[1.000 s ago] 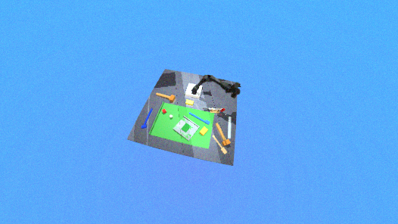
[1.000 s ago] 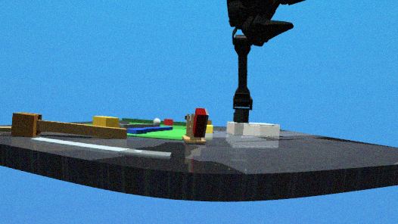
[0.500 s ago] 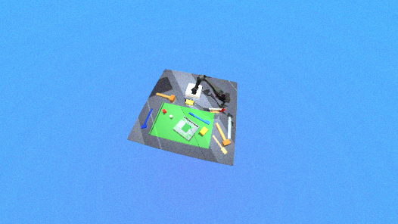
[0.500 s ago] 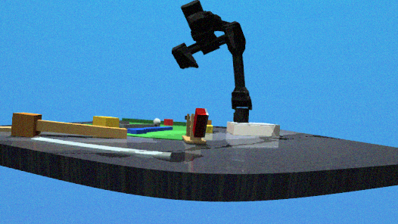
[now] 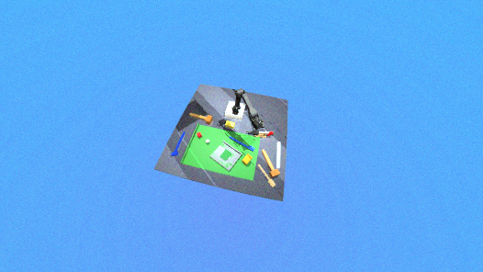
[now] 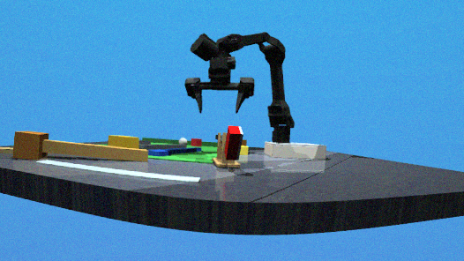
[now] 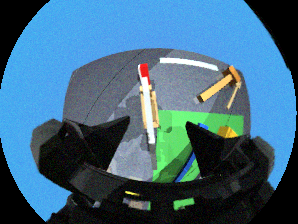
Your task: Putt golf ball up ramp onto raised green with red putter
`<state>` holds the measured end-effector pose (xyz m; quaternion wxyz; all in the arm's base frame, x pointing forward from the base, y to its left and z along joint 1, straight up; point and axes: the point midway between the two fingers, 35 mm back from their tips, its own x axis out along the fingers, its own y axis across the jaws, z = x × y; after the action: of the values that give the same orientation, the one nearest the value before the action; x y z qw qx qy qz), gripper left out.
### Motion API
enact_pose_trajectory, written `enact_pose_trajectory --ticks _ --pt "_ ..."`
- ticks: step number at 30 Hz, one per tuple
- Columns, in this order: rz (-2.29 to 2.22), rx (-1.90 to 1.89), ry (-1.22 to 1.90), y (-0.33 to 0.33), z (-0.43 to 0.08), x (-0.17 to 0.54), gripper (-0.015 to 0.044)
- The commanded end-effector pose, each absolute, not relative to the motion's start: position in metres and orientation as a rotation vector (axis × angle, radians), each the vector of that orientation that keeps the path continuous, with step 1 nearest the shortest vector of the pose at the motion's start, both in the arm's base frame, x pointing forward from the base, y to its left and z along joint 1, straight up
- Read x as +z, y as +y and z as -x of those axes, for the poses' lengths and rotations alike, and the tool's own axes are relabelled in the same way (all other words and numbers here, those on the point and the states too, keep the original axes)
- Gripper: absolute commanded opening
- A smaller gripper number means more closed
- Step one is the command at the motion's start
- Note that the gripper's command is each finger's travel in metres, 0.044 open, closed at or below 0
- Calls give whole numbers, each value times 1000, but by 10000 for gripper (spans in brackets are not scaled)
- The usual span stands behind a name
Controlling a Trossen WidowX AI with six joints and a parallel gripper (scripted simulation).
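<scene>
Nothing is done yet: the black claw (image 6: 220, 100) hangs wide open and empty above the red-headed putter (image 6: 232, 142), small white golf ball (image 6: 183, 140) beyond it unstruck.

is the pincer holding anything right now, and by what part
Nothing is held: the pincer hangs open in the air above the red putter, not touching it.

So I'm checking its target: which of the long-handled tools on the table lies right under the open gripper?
The red putter, red-headed and pale-shafted, lies between the open gripper fingers in the wrist view; the orange mallets and blue tools lie elsewhere.
</scene>
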<state>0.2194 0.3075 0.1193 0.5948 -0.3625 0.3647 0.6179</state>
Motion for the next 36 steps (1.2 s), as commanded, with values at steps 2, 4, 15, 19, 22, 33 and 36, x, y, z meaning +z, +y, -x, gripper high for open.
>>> enact_pose_trajectory --ticks 2,4,15,19,22,33,36 --pt "1137 1489 876 224 -222 94 440" --pt "1162 1499 880 217 -222 91 440" --pt "1162 1499 880 218 -224 84 440" --pt "1162 1499 880 218 -225 68 440" --pt "1162 1499 880 219 -225 68 440" --pt "1162 1499 880 219 -226 45 440" --pt "1162 1499 880 219 -226 44 440"
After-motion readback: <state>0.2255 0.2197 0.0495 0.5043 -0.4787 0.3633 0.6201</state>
